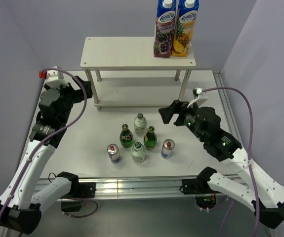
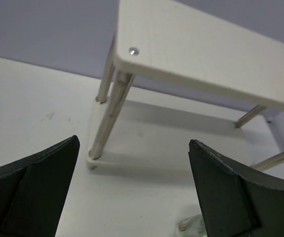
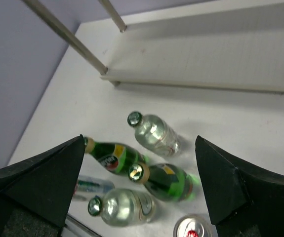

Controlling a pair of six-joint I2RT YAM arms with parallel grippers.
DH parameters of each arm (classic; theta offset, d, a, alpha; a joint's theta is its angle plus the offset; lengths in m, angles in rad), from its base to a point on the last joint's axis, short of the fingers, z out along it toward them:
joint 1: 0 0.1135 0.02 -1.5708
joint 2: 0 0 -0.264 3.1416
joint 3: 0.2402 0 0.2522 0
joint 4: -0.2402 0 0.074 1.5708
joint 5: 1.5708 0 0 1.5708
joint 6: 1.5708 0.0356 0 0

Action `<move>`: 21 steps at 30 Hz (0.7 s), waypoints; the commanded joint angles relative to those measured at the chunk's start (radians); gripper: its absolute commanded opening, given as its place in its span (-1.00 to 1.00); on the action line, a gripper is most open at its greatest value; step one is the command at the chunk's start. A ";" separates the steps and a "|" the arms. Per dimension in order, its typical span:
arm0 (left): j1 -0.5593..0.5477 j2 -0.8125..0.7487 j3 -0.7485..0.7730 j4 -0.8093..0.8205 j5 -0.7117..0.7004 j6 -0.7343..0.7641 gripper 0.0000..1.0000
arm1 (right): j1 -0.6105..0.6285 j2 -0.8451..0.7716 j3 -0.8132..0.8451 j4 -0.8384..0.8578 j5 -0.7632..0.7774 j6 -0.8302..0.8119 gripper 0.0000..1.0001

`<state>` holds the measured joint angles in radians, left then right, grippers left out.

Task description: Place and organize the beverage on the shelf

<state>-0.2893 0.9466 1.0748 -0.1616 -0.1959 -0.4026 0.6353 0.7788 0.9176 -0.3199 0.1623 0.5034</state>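
drinks (image 1: pixel 139 152) upright, long axes vertical, caps up; left pincer (image 2: pixel 133 148), right pincer (image 3: pixel 140 148) gaping, empty

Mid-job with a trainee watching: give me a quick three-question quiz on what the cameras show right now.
1. True or false: the two juice cartons stand on the top board of the shelf.
2. How many small drinks stand on the table in front of the shelf? A four, B six, C eight.
3. Fill in: the left claw and the right claw are both ____.
Key: 1 true; 2 B (two dark green bottles, two clear bottles, two cans); 3 open.
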 commanded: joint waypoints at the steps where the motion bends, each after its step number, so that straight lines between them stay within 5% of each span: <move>1: -0.001 -0.071 -0.081 -0.012 -0.094 0.096 0.99 | 0.125 -0.055 -0.034 -0.070 0.153 -0.037 0.99; 7: -0.001 -0.057 -0.073 -0.041 -0.129 0.096 0.99 | 0.362 0.010 -0.124 -0.121 0.434 0.026 0.97; 21: -0.001 -0.094 -0.084 -0.038 -0.117 0.079 0.99 | 0.406 0.203 -0.250 0.211 0.408 0.021 0.93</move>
<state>-0.2893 0.8803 0.9874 -0.2092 -0.3046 -0.3340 1.0344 0.9501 0.6342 -0.2260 0.5320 0.5381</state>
